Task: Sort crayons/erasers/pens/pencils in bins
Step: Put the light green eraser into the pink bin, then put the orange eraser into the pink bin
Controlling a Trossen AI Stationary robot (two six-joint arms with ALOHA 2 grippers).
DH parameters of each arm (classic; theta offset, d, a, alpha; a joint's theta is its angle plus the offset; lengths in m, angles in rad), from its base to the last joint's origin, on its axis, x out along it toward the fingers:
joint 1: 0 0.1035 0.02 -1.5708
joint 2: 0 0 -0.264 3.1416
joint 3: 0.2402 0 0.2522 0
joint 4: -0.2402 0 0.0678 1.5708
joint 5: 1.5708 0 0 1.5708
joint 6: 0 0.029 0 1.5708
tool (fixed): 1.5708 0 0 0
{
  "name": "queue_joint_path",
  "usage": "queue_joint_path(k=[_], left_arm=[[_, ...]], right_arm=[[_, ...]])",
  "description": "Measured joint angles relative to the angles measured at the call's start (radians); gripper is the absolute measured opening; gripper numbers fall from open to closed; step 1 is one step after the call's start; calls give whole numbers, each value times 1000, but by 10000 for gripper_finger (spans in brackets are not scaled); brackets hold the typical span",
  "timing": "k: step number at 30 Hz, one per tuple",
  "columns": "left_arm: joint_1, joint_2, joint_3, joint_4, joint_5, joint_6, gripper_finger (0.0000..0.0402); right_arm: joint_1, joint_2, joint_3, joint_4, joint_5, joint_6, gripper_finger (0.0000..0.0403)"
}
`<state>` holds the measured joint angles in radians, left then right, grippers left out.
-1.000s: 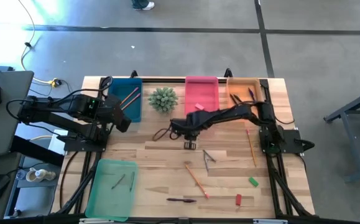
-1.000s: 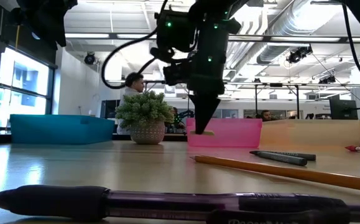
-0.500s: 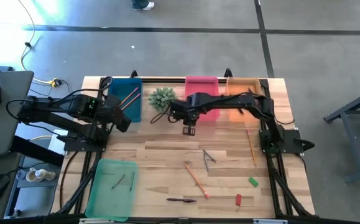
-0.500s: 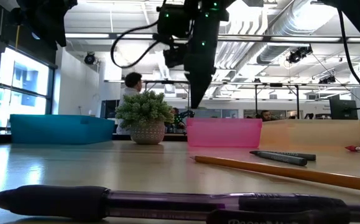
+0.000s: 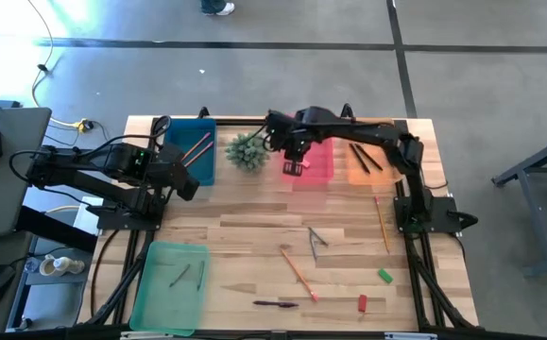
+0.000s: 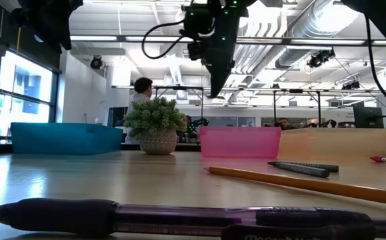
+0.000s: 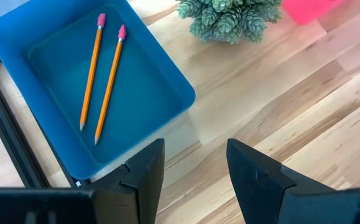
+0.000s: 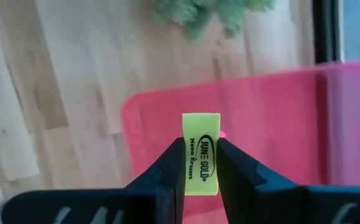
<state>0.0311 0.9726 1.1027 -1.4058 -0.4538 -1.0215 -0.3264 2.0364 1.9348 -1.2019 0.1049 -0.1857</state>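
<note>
Two dark jointed arms w/ black cables, green LEDs, blocky fingers (image 7: 254,177).

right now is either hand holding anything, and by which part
The right hand pinches a yellow eraser by its two narrow long sides at the lower end, above the pink bin. The left hand is open and holds nothing.

Plant (image 5: 247,150) crowds pink bin (image 5: 309,170) (blue-bin side); bare wood in front.

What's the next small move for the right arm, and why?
Probably lower a little and open. The right gripper is shut on the yellow eraser, hanging above the pink bin, where erasers seem to go. The left gripper waits, open, beside the blue bin.
</note>
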Motion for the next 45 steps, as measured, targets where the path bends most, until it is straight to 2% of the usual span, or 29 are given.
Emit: queue_joint_path(k=[4, 12, 20, 33, 42, 45], left_arm=[[0, 0, 0, 15, -1, -15, 163], [0, 0, 0, 20, -2, -26, 163], [0, 3, 0, 22, -3, -26, 163], [0, 28, 0, 25, -1, -23, 163], [0, 69, 0, 23, 19, -31, 163], [0, 80, 0, 23, 25, -16, 163]], right_arm=[[-47, -25, -68, 23, -15, 20, 59], [-78, -64, -313, 181, -76, 48, 59], [-78, -69, -433, 305, -106, 74, 59], [-119, -64, -445, 323, -106, 156, 66], [-121, -63, -443, 289, -55, 211, 143], [-124, -64, -421, 232, -45, 235, 158]])
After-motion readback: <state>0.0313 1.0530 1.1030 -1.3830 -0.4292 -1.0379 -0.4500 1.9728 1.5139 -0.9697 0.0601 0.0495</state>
